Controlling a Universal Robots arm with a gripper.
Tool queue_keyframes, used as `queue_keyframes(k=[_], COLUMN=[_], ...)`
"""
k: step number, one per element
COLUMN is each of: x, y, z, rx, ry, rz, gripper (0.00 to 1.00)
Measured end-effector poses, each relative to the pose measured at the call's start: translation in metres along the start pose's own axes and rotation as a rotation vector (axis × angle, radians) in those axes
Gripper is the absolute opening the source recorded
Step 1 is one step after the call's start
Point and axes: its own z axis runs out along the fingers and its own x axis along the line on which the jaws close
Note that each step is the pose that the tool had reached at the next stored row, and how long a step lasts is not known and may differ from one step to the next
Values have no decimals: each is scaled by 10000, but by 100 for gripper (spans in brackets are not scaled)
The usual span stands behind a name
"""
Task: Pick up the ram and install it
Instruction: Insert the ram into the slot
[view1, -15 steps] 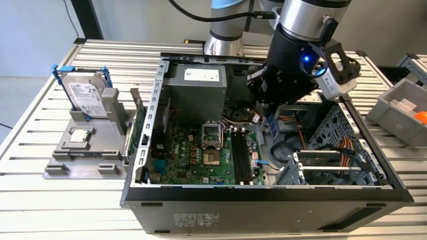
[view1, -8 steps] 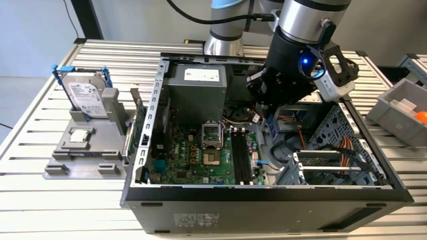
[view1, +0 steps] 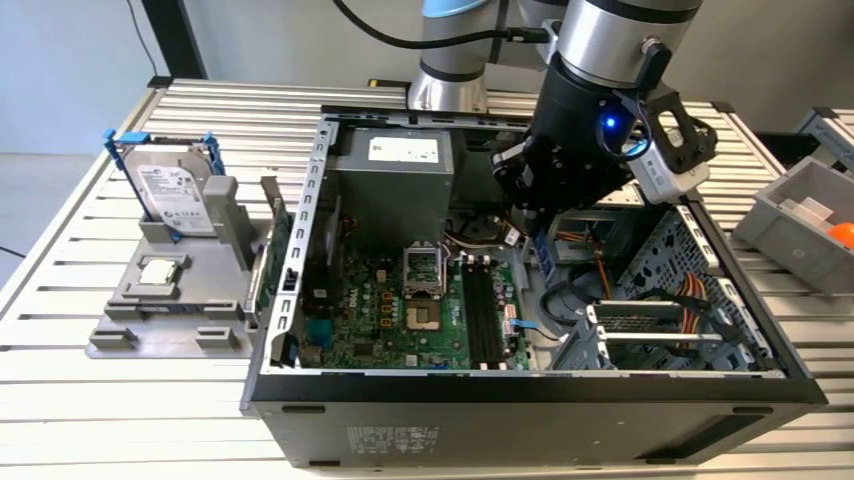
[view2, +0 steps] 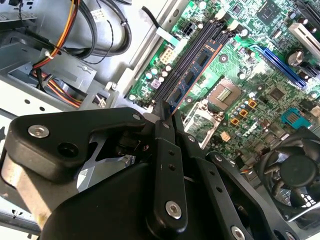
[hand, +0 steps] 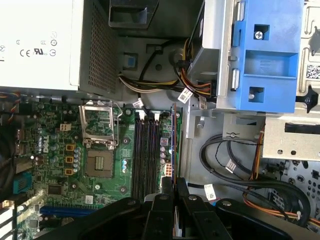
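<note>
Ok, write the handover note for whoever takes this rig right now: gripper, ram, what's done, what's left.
Gripper: shut on the ram, holding it near the middle, edge-on, inside the open computer case.
Ram: in both wrist views it hangs above the motherboard, beside the black memory slots and roughly parallel to them, on the side nearest the drive cage in the first and nearest the CPU socket in the second. In the exterior view it sticks out below the gripper as a bluish strip.
Done: ram picked up and carried into the case.
Left: it is not seated; the slots look empty. Lining up and pressing in remain.
Hard drive and CPU chip sit on the grey stand outside the case.
</note>
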Motion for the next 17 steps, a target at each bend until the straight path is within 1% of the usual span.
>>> queue_keyframes(k=[5,8,11,17], x=[0,0,-1,-2], y=[0,0,-1,-2], z=[2,22,61,163], rx=[0,-3,-1,0], ry=[0,0,0,0], rz=[1,1,1,1], gripper=[0,0,0,0])
